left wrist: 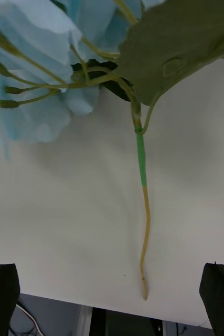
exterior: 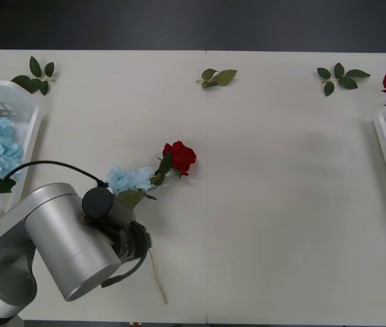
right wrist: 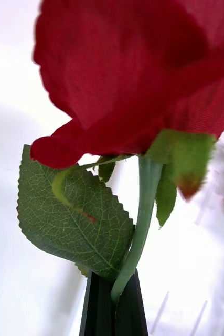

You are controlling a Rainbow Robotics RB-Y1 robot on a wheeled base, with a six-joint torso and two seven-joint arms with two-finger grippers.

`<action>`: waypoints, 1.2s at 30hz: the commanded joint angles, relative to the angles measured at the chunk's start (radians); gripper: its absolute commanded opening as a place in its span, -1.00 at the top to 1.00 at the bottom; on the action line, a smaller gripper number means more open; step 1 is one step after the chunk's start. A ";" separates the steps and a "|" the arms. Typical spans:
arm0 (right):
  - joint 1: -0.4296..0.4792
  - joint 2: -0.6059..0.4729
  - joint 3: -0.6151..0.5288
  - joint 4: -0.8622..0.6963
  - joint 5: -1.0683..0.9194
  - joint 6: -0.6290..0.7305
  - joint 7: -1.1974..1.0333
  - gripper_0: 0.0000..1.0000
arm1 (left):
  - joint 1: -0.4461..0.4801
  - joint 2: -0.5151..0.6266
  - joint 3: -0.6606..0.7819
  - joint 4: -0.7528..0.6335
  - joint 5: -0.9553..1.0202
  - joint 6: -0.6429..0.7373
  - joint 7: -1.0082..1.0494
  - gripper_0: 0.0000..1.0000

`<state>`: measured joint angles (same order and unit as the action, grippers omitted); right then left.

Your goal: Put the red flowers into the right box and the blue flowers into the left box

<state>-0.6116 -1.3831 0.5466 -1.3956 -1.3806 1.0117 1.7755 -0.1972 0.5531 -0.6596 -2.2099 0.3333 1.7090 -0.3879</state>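
Left gripper (left wrist: 112,294) jaws released, straddling the blue flower (exterior: 129,179) stem lying near-far; right gripper (right wrist: 113,307) clamps a red rose (right wrist: 138,68).

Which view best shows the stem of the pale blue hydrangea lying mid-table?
The left wrist view: the hydrangea's thin green-and-tan stem runs bare, with the open black left gripper above it. The front view has its tip past the arm; the right wrist view frames a red rose.

no readable text, labels, brands, numbers, signs anywhere
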 commanded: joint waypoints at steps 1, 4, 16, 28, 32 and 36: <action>0.082 -0.054 -0.011 0.044 0.002 -0.097 0.048 1.00 | -0.045 -0.010 -0.026 0.082 -0.007 -0.085 0.006 -1.00; 0.133 -0.051 -0.013 0.083 0.029 -0.186 0.056 1.00 | -0.064 -0.010 -0.049 0.150 -0.003 -0.147 0.009 -1.00; 0.148 0.088 -0.062 0.288 0.224 -0.306 0.047 1.00 | -0.110 -0.013 -0.109 0.262 0.000 -0.215 0.029 -1.00; 0.148 0.156 -0.065 0.412 0.380 -0.397 0.039 1.00 | -0.116 -0.027 -0.115 0.300 0.006 -0.213 0.029 0.57; 0.148 0.156 -0.065 0.435 0.397 -0.397 0.045 0.90 | -0.116 -0.024 -0.127 0.300 0.004 -0.216 0.034 0.99; 0.148 0.156 -0.063 0.443 0.399 -0.395 0.053 0.02 | -0.116 -0.024 -0.130 0.300 0.004 -0.216 0.037 1.00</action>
<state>-0.4412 -1.2145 0.4847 -0.9601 -0.9871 0.6196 1.7968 -0.2916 0.5367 -0.7738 -1.8998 0.3352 1.5025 -0.3796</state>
